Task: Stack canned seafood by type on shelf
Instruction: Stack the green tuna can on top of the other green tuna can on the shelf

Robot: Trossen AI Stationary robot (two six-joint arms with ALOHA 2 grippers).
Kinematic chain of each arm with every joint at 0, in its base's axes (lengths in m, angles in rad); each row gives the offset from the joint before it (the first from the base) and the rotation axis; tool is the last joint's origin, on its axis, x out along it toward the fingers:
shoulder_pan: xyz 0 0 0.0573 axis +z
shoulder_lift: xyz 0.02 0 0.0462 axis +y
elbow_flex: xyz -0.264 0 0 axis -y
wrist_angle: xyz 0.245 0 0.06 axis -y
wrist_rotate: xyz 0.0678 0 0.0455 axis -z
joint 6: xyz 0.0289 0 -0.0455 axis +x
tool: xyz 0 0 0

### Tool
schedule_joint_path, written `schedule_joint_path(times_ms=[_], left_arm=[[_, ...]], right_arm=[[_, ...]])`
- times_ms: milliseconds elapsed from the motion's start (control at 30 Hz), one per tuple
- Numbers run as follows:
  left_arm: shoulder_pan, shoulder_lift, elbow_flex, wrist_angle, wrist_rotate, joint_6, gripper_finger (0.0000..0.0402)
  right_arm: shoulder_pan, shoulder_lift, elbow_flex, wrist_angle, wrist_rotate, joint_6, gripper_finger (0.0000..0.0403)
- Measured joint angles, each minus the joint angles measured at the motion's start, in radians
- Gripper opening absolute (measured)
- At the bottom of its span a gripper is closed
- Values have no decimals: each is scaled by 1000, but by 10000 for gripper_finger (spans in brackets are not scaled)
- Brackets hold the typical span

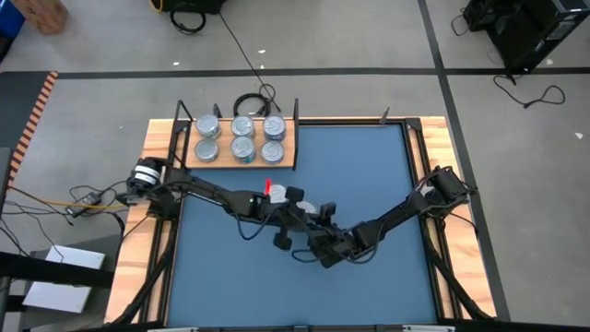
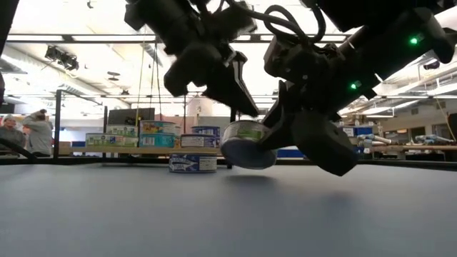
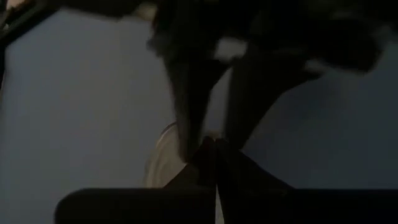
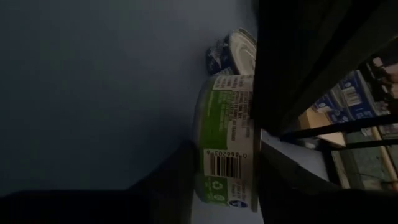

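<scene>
A green-labelled can (image 2: 246, 143) hangs tilted a little above the blue mat (image 1: 387, 166) at mid-table, between my two grippers. My left gripper (image 2: 246, 114) is shut at the can's top rim. My right gripper (image 4: 224, 155) comes in from the table's right side with the can between its fingers. A blue-labelled can (image 2: 193, 163) stands on the mat just behind. Six cans (image 1: 242, 138) stand in two rows on the wooden shelf (image 1: 288, 162) at the far edge. My left gripper has its shut fingertips on the can's top rim (image 3: 180, 146), on the side toward the table's right. The fingers slant down from the left. The can hangs clear of the mat below them. The fingers hide the pinch itself. My right gripper has the can between its two fingers. One finger (image 4: 273, 93) lies against the lid, the other (image 4: 177, 177) against the underside. The fingers slant down from the table's right. The can is clear of the mat, slightly tilted.
The shelf's thin black posts (image 1: 297, 118) rise at its ends. Wooden table borders (image 1: 433, 148) frame the mat. Cables (image 1: 249, 100) lie on the floor behind the shelf. A person (image 2: 32, 132) stands far off at the left. Open mat lies toward the near edge.
</scene>
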Motion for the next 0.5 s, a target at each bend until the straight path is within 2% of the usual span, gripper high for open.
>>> schedule_joint_path(times_ms=[67,167,367,500], left_arm=[[-9,-17,1,-12,-2,4,12],[-31,-35,1,-58,-58,44,35],[-91,-44,1,-143,-307,109,106],[-114,-44,1,-194,-332,103,158]], right_arm=[[-1,0,0,5,10,1,128],[-2,0,0,6,10,15,128],[3,-3,0,8,7,24,129],[7,-20,0,22,-2,24,129]])
